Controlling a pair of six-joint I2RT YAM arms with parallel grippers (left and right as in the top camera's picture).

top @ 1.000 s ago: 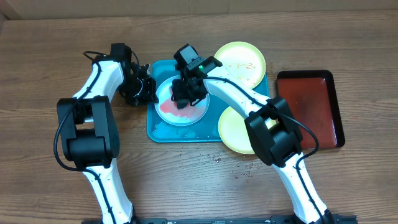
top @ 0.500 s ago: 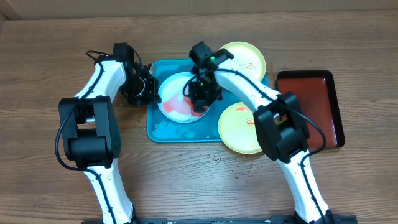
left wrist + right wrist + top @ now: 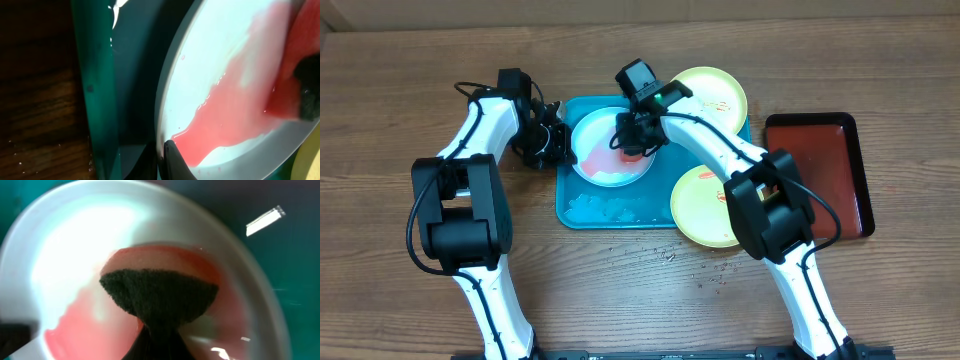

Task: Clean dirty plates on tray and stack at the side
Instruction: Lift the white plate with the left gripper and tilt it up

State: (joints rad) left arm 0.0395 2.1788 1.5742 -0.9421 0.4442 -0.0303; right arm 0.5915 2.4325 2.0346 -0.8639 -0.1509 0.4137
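A pale blue-white plate [image 3: 605,150] with a red sauce smear lies on the turquoise tray [image 3: 582,208]. My left gripper [image 3: 560,143] is shut on the plate's left rim [image 3: 167,145]. My right gripper [image 3: 632,140] is shut on a dark sponge [image 3: 160,297] and presses it on the plate's right half [image 3: 75,255], in the red smear. A yellow-green plate [image 3: 712,95] sits at the tray's far right corner. Another yellow-green plate [image 3: 700,205] lies at the tray's near right corner, partly off it.
A dark red, black-rimmed tray [image 3: 820,170] lies to the right on the wooden table. Spilled water [image 3: 605,208] lies on the turquoise tray's near part. Small droplets [image 3: 710,275] spot the table in front.
My right gripper swept the sponge from the plate's middle to its right side, then back up and left. The plate shifted slightly up and left. The red smear has spread.
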